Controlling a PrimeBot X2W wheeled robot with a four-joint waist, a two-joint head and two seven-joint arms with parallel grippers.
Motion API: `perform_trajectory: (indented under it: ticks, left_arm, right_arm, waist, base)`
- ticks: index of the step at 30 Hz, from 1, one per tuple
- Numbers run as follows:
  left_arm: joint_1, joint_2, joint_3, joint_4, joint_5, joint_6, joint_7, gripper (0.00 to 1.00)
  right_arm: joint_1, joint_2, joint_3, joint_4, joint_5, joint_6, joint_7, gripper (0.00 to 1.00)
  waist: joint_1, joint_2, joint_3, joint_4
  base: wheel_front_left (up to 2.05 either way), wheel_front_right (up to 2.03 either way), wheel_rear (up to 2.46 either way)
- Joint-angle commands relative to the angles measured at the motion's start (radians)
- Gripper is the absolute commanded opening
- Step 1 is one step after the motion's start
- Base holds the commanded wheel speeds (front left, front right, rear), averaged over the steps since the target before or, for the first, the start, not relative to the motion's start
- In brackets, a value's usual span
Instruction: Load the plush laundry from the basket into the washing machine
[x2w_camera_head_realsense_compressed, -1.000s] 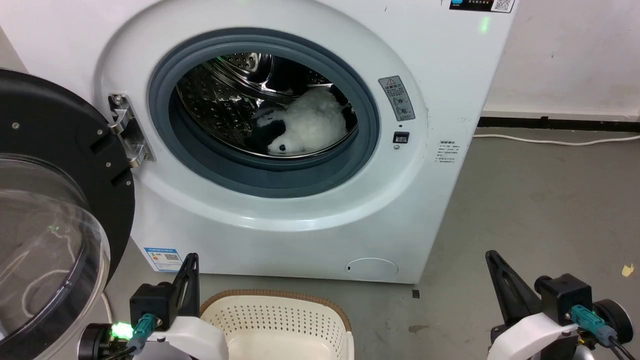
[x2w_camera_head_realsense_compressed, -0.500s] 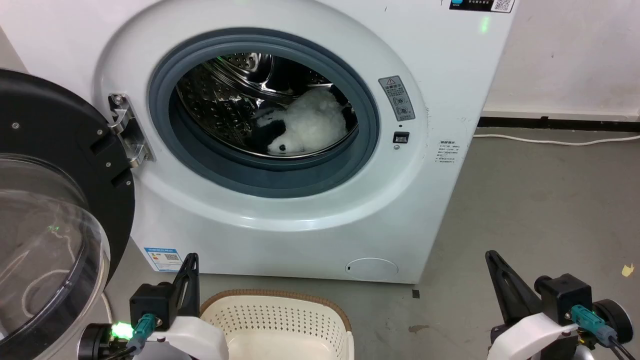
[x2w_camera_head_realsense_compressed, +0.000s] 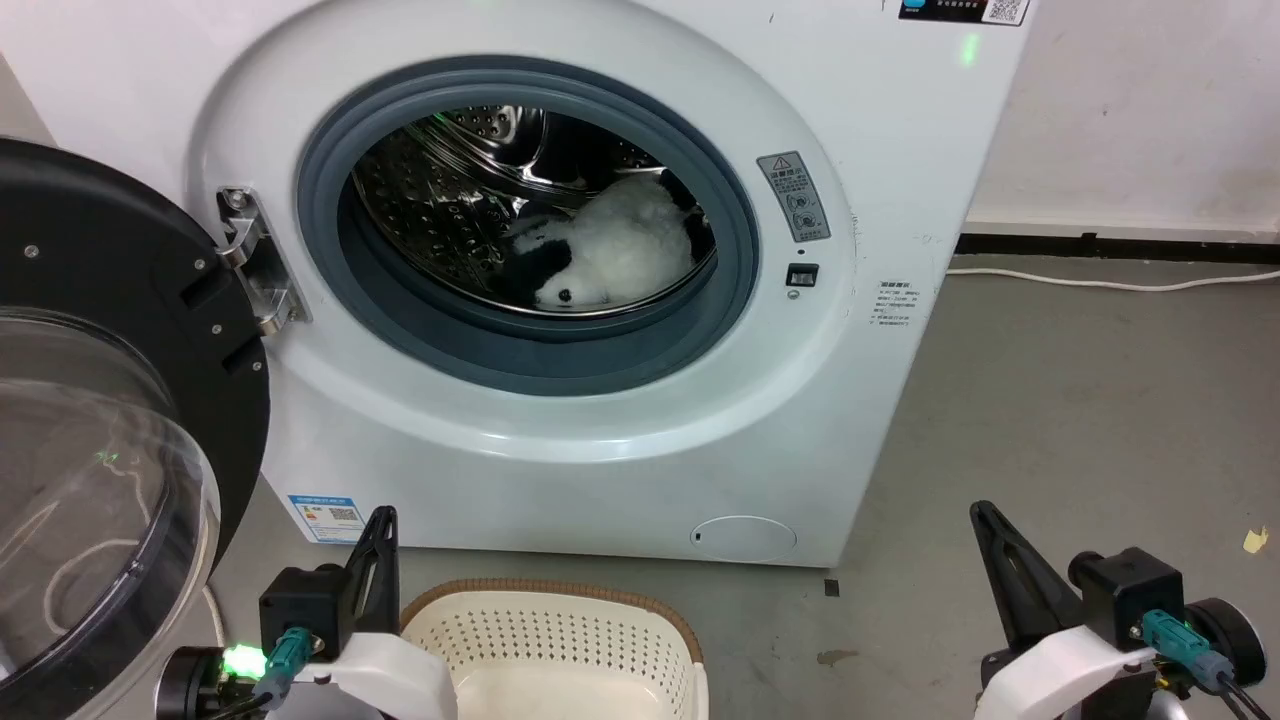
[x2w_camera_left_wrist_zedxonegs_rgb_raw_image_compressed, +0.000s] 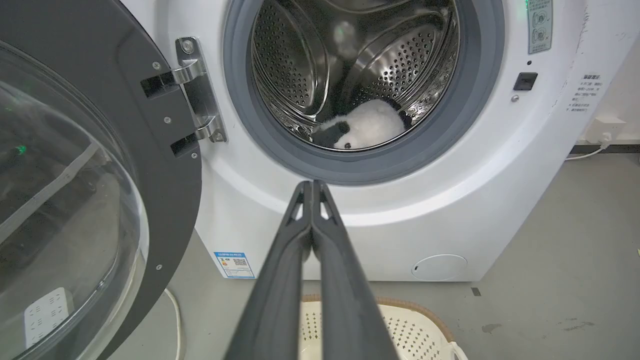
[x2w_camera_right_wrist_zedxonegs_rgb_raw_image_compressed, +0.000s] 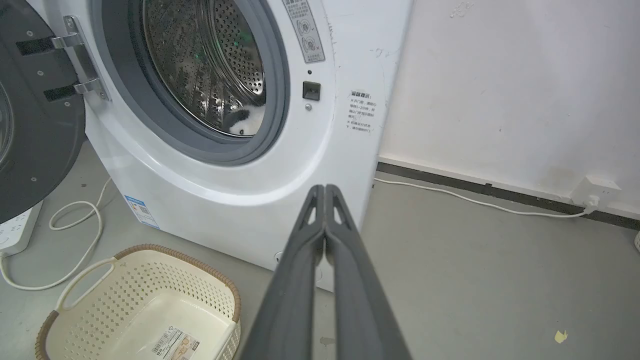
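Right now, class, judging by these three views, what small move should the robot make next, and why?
Probably swing the left tool toward the open door to start pushing it shut. The plush laundry already lies in the drum, the basket holds no laundry, and the left tool and right tool are both shut on nothing.

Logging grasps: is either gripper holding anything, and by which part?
Nothing: left gripper and right gripper shut, empty; plush laundry lies in the washing machine.
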Motion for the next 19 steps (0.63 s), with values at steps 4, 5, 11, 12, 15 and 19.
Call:
perform_trajectory:
  ticks: [4,5,11,12,15,19]
  left_arm:
    - [-0.015,0.000,0.003,-0.005,0.002,0.002,0.000,0.00]
    - [-0.015,0.000,0.003,-0.005,0.002,0.002,0.000,0.00]
    - [-0.015,0.000,0.003,-0.005,0.002,0.002,0.000,0.00]
    - [-0.015,0.000,0.003,-0.005,0.002,0.002,0.000,0.00]
    - [-0.015,0.000,0.003,-0.005,0.002,0.002,0.000,0.00]
    - [-0.015,0.000,0.003,-0.005,0.002,0.002,0.000,0.00]
  right_arm:
    - [-0.012,0.001,-0.002,-0.005,-0.008,-0.001,0.000,0.00]
    - [-0.012,0.001,-0.002,-0.005,-0.008,-0.001,0.000,0.00]
    - [-0.012,0.001,-0.002,-0.005,-0.008,-0.001,0.000,0.00]
    - [-0.012,0.001,-0.002,-0.005,-0.008,-0.001,0.000,0.00]
    - [-0.012,0.001,-0.002,-0.005,-0.008,-0.001,0.000,0.00]
    - [-0.012,0.001,-0.002,-0.005,-0.008,-0.001,0.000,0.00]
  waist:
    - [-0.0001,-0.0001,0.000,0.000]
    - [-0.0001,-0.0001,0.000,0.000]
    - [-0.0001,-0.0001,0.000,0.000]
    - [-0.0001,-0.0001,0.000,0.000]
    - [-0.0001,-0.0001,0.000,0.000]
    - [-0.0001,-0.0001,0.000,0.000]
  base:
    - [0.00,0.00,0.00]
    - [0.00,0.00,0.00]
    - [0.00,0.00,0.00]
    - [0.00,0.00,0.00]
    - [0.00,0.00,0.00]
    - [0.00,0.00,0.00]
